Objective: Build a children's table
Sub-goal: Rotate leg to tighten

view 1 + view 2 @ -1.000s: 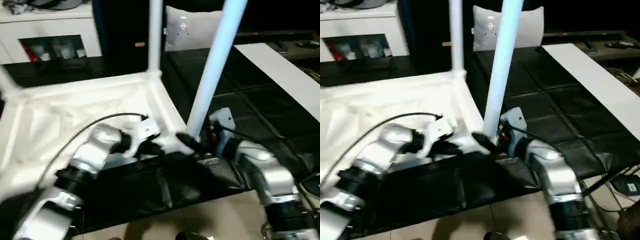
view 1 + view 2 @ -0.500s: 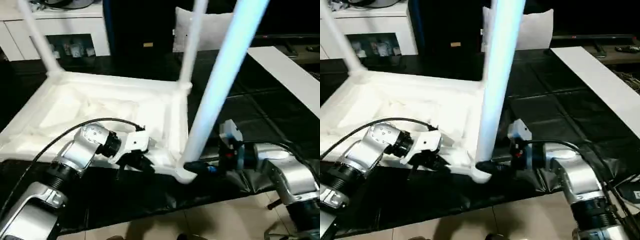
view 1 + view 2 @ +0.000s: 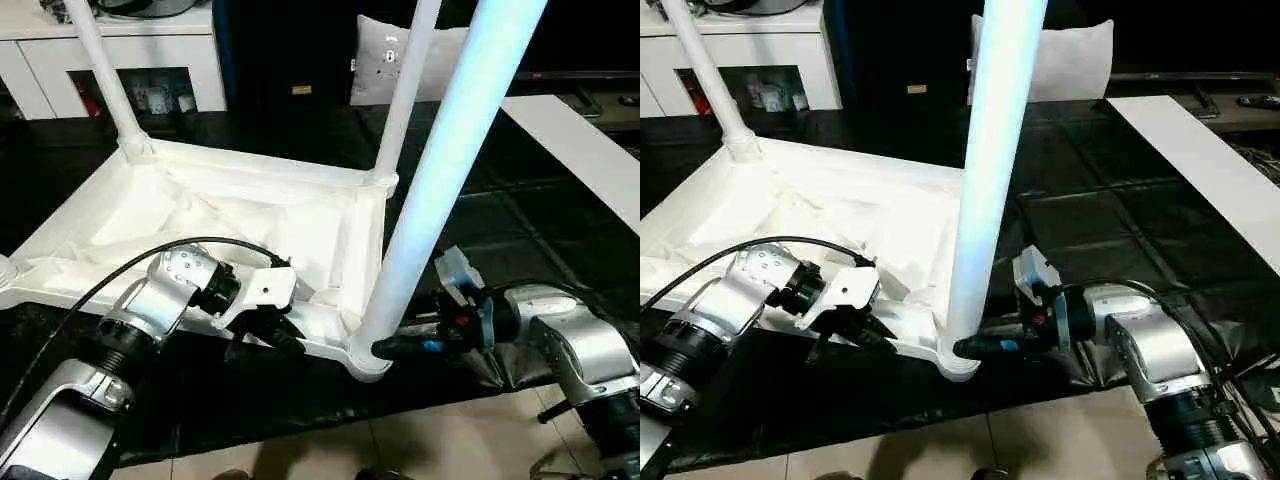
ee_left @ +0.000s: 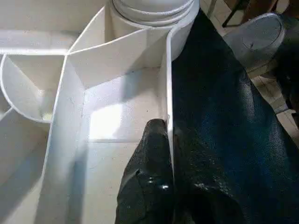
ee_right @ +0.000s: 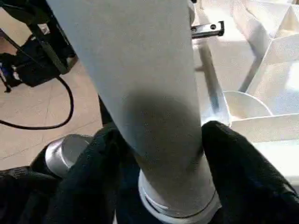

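On the tabletop [image 3: 230,215] rim, left gripper [image 3: 275,335] pinches; right gripper [image 3: 975,347] straddles leg [image 3: 985,180].

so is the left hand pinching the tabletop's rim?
Yes. In the left wrist view the left hand has its fingers either side of the tabletop's rim.

Silver ribbed forearms [image 3: 150,310] with black joint rings; a black cable [image 3: 120,275] loops over the left one. White wrist bracket [image 3: 258,290], black-fingered end effectors [image 3: 985,346].
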Motion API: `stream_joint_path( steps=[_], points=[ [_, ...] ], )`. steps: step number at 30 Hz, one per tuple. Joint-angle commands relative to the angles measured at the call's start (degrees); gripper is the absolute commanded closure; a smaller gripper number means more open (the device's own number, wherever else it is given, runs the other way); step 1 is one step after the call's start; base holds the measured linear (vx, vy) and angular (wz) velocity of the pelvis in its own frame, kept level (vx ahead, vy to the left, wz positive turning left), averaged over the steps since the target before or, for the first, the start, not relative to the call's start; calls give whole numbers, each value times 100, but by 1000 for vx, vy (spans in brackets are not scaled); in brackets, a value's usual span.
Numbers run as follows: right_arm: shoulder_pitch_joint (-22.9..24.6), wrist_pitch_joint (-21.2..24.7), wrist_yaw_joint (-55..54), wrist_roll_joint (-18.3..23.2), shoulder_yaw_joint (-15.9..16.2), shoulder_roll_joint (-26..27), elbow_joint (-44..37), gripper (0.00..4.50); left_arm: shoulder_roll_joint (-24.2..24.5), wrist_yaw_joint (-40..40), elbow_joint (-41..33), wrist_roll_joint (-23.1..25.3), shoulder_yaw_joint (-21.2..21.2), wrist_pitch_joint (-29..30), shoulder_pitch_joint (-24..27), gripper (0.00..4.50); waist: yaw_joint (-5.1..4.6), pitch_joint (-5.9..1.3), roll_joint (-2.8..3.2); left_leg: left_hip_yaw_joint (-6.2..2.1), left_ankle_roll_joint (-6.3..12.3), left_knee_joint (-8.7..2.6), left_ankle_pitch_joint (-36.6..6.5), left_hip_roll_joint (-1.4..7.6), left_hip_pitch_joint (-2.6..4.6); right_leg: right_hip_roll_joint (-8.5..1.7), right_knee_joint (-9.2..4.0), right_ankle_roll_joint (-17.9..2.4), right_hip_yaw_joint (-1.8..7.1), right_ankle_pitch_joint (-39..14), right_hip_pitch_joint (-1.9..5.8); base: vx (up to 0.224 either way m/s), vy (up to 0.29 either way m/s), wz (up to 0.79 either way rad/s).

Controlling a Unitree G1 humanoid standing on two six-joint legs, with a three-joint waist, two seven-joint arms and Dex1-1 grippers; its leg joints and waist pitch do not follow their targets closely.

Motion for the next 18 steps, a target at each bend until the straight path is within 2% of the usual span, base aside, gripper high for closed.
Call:
stream_joint_path(
  steps=[1,5,6,9,13,14,15,17,18],
  points=[
    [-49,43,77,32,95,-87,41,205,7,-270,-32,37,-135,-114,-102,450,-8,-408,-36,15,428,-374,-742,159,-1,-320,-334,-1098,318,-1747,375,0,0,0],
    [-29,80,50,50,108,-61,12,233,12,-261,-53,32,-121,-92,-77,450,-6,-416,-38,19,439,-369,-702,157,-1,-318,-320,-1127,321,-1647,380,0,0,0],
    [13,310,-99,210,21,66,-113,241,6,-220,-79,14,-111,7,-52,450,-6,-411,-29,16,436,-373,-694,156,-6,-314,-322,-1132,318,-1635,384,0,0,0],
    [77,590,-383,355,-77,235,-309,244,-70,-35,-128,-18,-64,323,-40,450,-12,-401,-47,20,412,-378,-746,152,-9,-309,-338,-1085,314,-1766,382,0,0,0],
    [137,711,-792,325,-118,409,-474,246,-190,237,-229,-55,22,740,-27,450,-37,-368,-46,0,261,-391,-1006,127,18,-335,-444,-773,297,-2635,359,0,0,0],
    [159,789,-1185,228,-142,570,-544,246,-275,430,-297,-56,68,953,-20,450,-45,-361,-42,-2,251,-394,-1044,122,25,-332,-464,-731,291,-2754,351,0,0,0],
    [203,961,-2496,-130,-253,1209,-616,246,-665,1243,-479,-30,269,1709,-11,450,-86,-331,-13,-11,130,-407,-1150,129,38,-319,-493,-646,286,-2963,313,0,0,0],
    [208,1037,-2991,-263,-299,1466,-609,247,-833,1543,-503,-23,343,1963,-15,450,-136,-329,-26,-36,26,-407,-1228,101,26,-325,-516,-548,241,-3194,319,0,0,0],
    [209,1081,-3427,-401,-330,1705,-587,247,-1004,1847,-501,0,408,2125,-22,450,-215,-340,-58,-62,-40,-412,-1229,78,-39,-323,-523,-412,207,-3334,370,0,0,0]
  ],
)
